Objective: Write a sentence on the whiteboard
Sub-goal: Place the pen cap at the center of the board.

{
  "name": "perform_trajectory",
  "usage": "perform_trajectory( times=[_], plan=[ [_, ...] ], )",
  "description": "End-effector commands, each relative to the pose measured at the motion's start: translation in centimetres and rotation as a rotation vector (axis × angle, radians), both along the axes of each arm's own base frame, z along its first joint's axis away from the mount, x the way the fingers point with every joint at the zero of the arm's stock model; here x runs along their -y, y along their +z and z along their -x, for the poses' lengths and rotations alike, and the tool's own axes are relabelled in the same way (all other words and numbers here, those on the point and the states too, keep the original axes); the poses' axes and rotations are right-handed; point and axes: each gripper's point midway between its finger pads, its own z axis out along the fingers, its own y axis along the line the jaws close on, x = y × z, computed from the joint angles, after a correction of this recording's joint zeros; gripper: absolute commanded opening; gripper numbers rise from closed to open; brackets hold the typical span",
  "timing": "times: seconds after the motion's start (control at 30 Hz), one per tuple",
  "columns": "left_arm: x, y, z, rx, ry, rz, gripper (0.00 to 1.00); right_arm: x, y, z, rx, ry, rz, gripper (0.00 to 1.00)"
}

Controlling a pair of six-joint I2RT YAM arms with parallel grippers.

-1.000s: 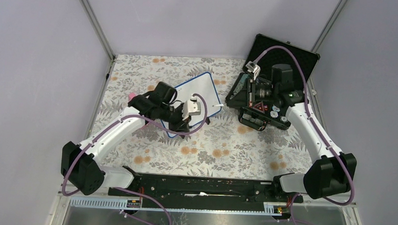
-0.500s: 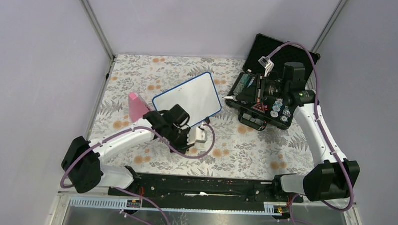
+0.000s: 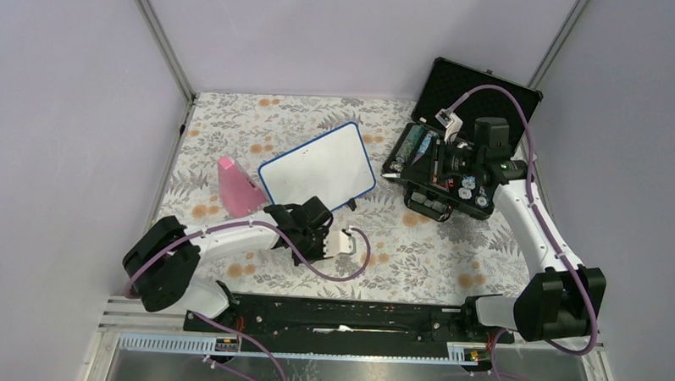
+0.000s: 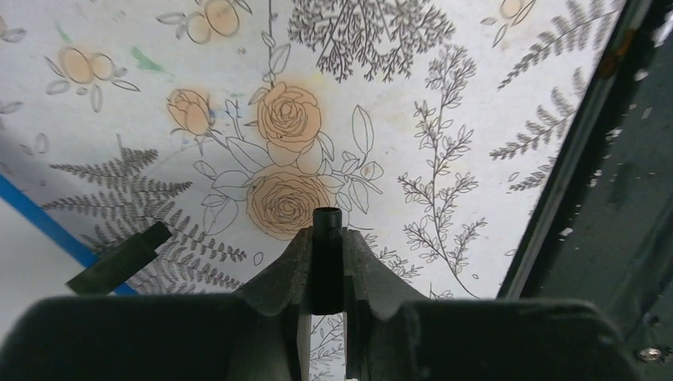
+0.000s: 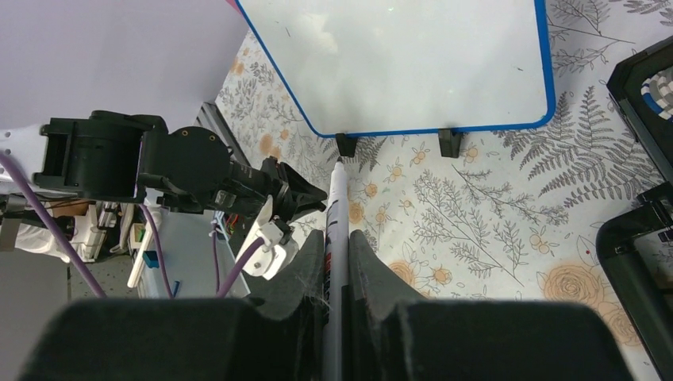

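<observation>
Whiteboard [image 3: 318, 174], blank, writing apparently not begun; right jaws grip marker [image 5: 334, 206], left jaws grip black cap [image 4: 326, 254]; next move should bring tip left onto board.

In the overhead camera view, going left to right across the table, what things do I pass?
pink wedge → whiteboard → black case
</observation>
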Motion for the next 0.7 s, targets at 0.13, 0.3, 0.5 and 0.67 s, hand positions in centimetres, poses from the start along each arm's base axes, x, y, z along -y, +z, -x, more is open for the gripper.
perform_trajectory(
  times=[0.13, 0.3, 0.5, 0.67],
  plan=[
    [-0.4, -2.2, -1.2, 0.059, 0.016, -0.033, 0.13, 0.2, -0.2, -0.5, 0.053, 0.002, 0.012, 0.0],
    [-0.7, -2.6, -1.1, 0.056, 0.017, -0.052, 0.24, 0.0, -0.4, -0.5, 0.05, 0.017, 0.004, 0.0],
    [-1.2, -2.5, -1.4, 0.075, 0.03, -0.072, 0.38, -0.1, -0.7, -0.4, 0.041, 0.029, -0.001, 0.0],
    [-0.9, -1.8, -1.4, 0.079, 0.045, -0.052, 0.45, -0.2, -0.6, -0.3, 0.041, 0.037, -0.007, 0.0]
  ],
)
